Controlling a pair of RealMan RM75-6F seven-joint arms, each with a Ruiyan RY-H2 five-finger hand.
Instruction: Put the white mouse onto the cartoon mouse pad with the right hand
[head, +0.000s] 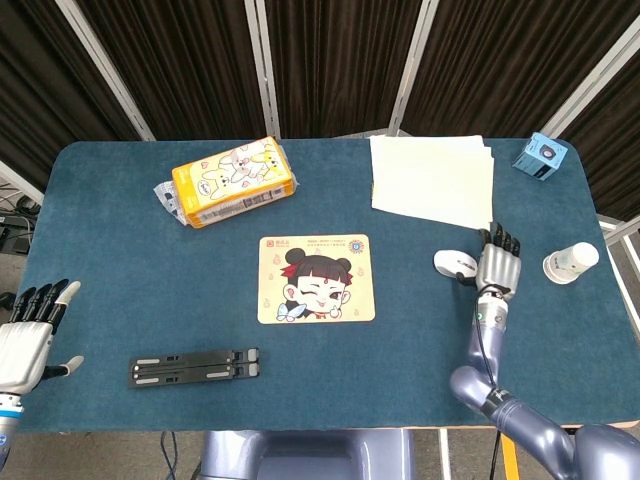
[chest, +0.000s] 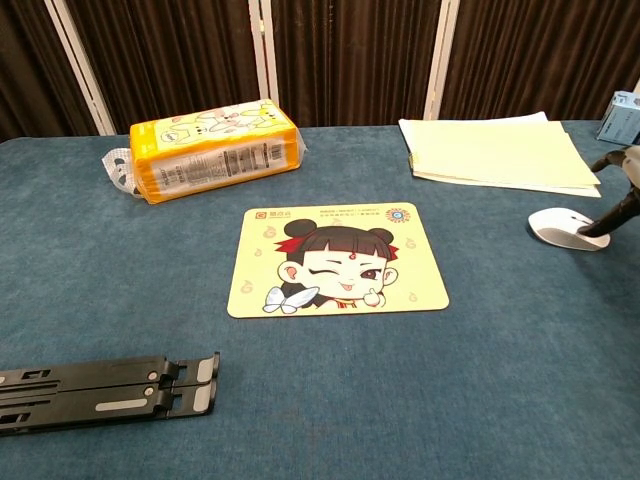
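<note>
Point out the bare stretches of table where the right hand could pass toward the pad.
Bare cloth lies between the cartoon mouse pad and the white mouse, and across the near edge right of the black folding stand. It is crowded by the right hand, with paper stack and white bottle close.

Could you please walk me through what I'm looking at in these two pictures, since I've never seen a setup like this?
This is a two-armed robot at a blue table, steered remotely by a person. One picture looks down from its head, the other looks forward from its chest.

On the table lie a cartoon mouse pad, a white mouse, an orange snack pack, a stack of paper, a black folding stand, a small blue box and a white bottle.

The right hand is beside the mouse, fingers spread, with one digit over its top; it has not lifted it. The left hand waits open at the table's edge, holding nothing.
</note>
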